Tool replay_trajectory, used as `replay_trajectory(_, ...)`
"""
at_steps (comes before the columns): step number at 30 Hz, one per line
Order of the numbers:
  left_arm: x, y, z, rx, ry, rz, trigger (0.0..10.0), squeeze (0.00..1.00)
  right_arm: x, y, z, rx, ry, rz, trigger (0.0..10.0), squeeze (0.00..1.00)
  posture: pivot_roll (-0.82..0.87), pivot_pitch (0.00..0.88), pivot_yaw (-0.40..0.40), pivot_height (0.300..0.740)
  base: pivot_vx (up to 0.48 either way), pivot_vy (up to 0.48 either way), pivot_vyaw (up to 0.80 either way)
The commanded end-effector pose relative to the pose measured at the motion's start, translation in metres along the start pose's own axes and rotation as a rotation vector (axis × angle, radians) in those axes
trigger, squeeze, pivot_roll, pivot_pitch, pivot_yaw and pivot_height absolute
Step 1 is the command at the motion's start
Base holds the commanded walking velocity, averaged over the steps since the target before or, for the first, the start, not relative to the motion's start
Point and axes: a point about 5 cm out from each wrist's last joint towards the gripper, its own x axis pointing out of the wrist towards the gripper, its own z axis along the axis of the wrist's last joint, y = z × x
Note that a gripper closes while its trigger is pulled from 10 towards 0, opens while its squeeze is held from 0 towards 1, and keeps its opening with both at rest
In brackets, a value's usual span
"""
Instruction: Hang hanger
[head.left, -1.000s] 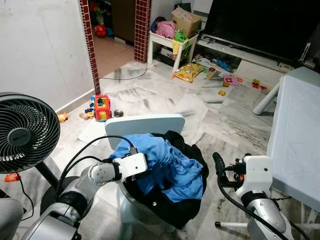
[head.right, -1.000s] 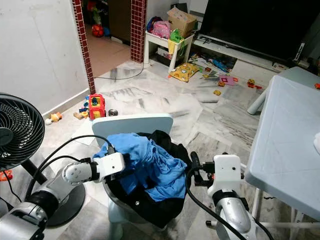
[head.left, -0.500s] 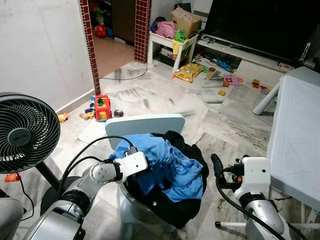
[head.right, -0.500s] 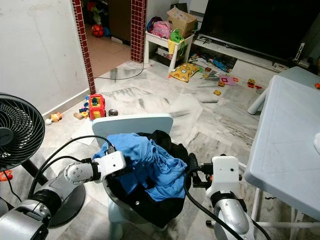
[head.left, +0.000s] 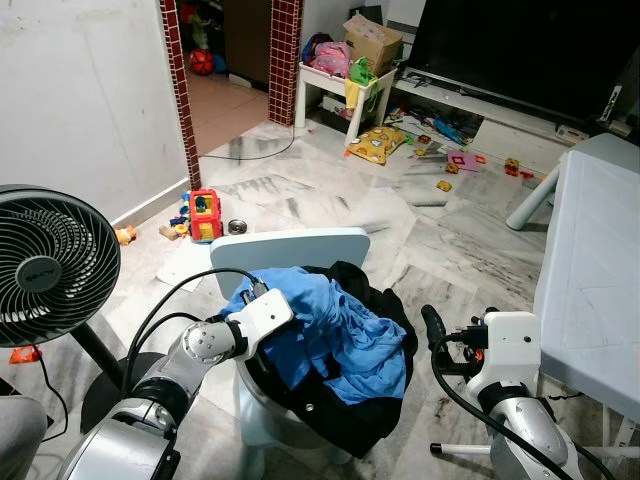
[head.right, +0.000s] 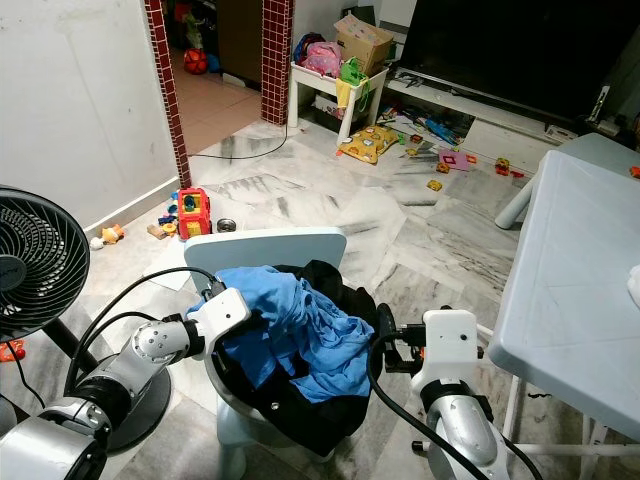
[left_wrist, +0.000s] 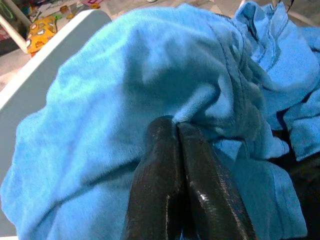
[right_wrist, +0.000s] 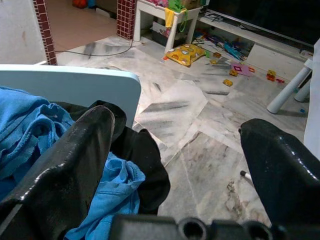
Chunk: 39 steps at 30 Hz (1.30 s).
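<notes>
Left gripper (left_wrist: 176, 125) pinches crumpled blue cloth (head.left: 340, 330) heaped on pale-blue plastic chair (head.left: 290, 245).
Black garment (head.left: 345, 420) lies beneath; right gripper (right_wrist: 180, 155) spread wide beside it.

1. One chair (head.left: 290, 243), pale.
2. One blue garment (head.left: 335, 330) on it.
3. One black garment (head.left: 345, 420) under the blue.
4. One fan (head.left: 50, 265).
5. Two tables: a big one (head.left: 590, 290) and a small white one (head.left: 340, 85).
6. One television (head.left: 530, 50).
7. One cardboard box (head.left: 372, 40).
8. One yellow cushion (head.left: 377, 144).
9. One red toy (head.left: 204, 214) by the wall; small toys litter the floor, too many and too small to count.
10. Two grippers: left gripper (left_wrist: 175, 131), right gripper (right_wrist: 175, 145).
</notes>
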Motion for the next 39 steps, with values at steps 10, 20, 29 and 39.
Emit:
replay_trajectory(10, 0.015, 0.009, 0.047, -0.274, -0.243, -0.048, 0.0, 0.0, -0.001, -0.005, 0.001, -0.014, -0.004, -0.031, 10.0, 0.0, 0.02, 0.0, -0.099, 0.74, 0.0, 0.0, 0.0)
replay_trajectory(20, 0.01, 0.016, 0.094, -0.389, -0.461, -0.091, 0.0, 0.0, 0.004, -0.002, 0.001, -0.014, -0.007, -0.017, 10.0, 0.0, 0.04, 0.0, -0.108, 0.74, 0.0, 0.0, 0.0)
replay_trajectory(29, -0.02, 0.022, 0.05, -0.041, -0.262, 0.04, 10.0, 1.0, 0.003, -0.004, -0.001, -0.017, -0.006, -0.029, 10.0, 0.0, 0.05, 0.0, -0.099, 0.74, 0.0, 0.0, 0.0)
replay_trajectory(39, -0.028, 0.004, 0.007, 0.062, -0.091, -0.07, 10.0, 1.0, 0.006, 0.003, -0.002, -0.008, -0.001, -0.007, 10.0, 0.0, 0.07, 0.0, -0.106, 0.74, 0.0, 0.0, 0.0)
